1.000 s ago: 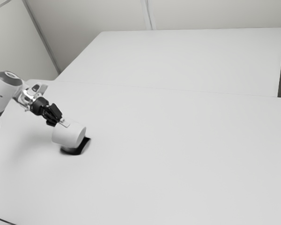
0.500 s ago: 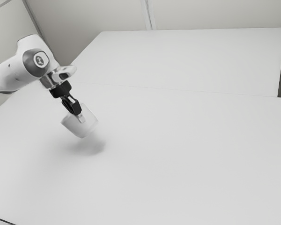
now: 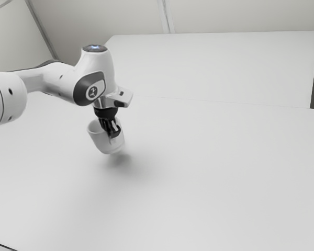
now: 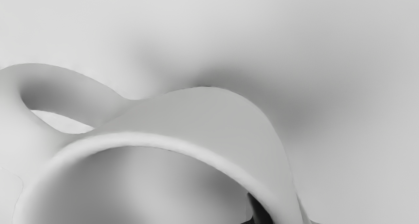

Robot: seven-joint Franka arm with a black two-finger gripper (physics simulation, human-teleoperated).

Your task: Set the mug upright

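Bench (image 3: 214, 183): broad, pale, running beneath the work; a soft shadow (image 3: 121, 160) lies on it close under the mug.

Arm (image 3: 47, 81): enters from the exterior view's left. Over the last second it has swung farther toward that view's right, and the hand has come round from a slant to point almost straight down.

Mug (image 3: 100, 139): off the bench by the look of the shadow, low above it, hanging from the claw (image 3: 113, 137). The main change is here. A second ago it lay well over toward its side, base facing the exterior view's right; now the mouth opens upward, with a lean left in it toward that view's left. Near upright, not quite.

Claw: narrow, closed on the mug's wall, on the side toward the exterior view's right. The wrist view gives one dark fingertip (image 4: 262, 212) inside the rim, the other just outside the wall.

Handle (image 4: 70, 86): stands out from the wall, apart from the fingers.

Reading: most of the righting looks done. What remains, I judge, is taking out the last tilt, lowering until the base sits flat, then letting go. Released at this lean, the mug could rock or topple.
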